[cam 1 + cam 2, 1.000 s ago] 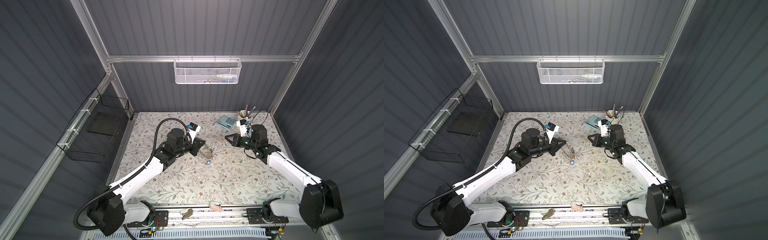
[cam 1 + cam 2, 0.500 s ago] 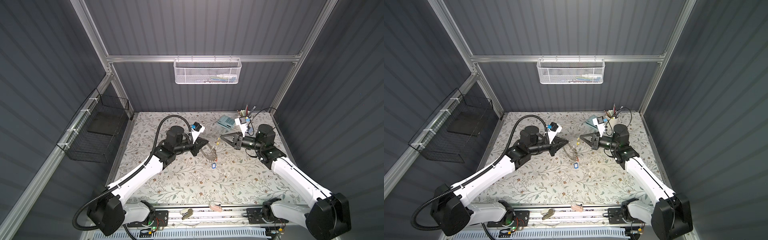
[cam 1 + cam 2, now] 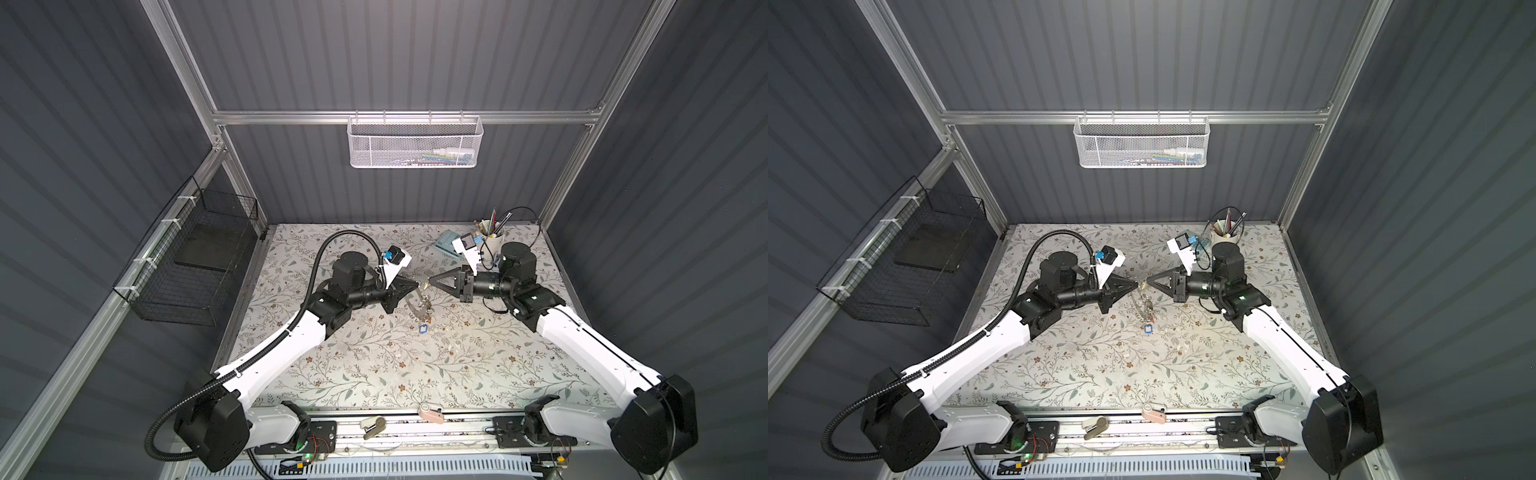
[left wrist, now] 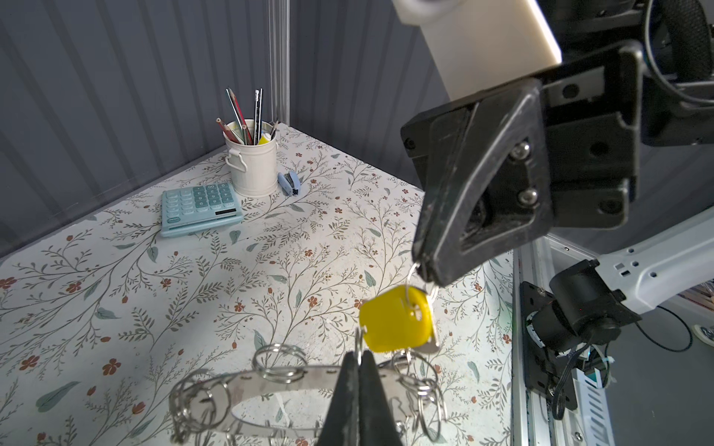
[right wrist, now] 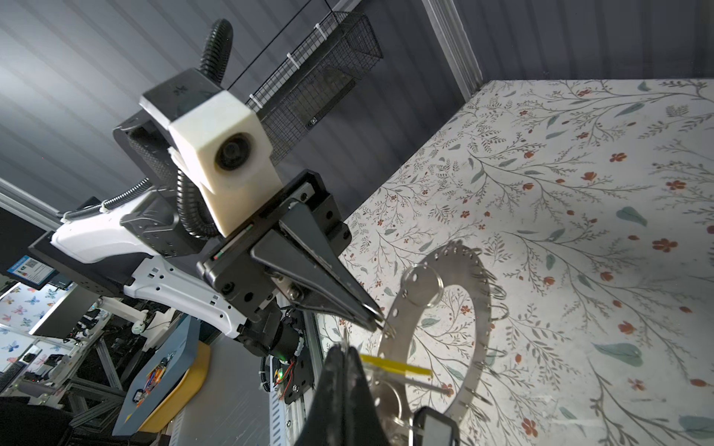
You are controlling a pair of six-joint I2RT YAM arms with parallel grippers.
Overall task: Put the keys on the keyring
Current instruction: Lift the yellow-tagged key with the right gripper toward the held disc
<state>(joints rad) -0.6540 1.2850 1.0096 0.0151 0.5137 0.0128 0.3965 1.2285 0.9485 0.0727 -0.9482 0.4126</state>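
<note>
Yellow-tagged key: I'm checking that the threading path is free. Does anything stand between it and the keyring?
Nothing visible does. The yellow-tagged key hangs by its wire loop from the shut right tool, close beside the keyring, which the shut left tool pinches. Only open air lies between them.

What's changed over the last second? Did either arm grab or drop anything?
The right gripper swung in toward the middle, bringing the yellow-tagged key up to the left gripper. The left gripper shifted slightly toward it with the keyring; the tips now nearly meet above the table. Nothing was grabbed or dropped: both stayed shut. The calculator and pencil cup have not moved.
</note>
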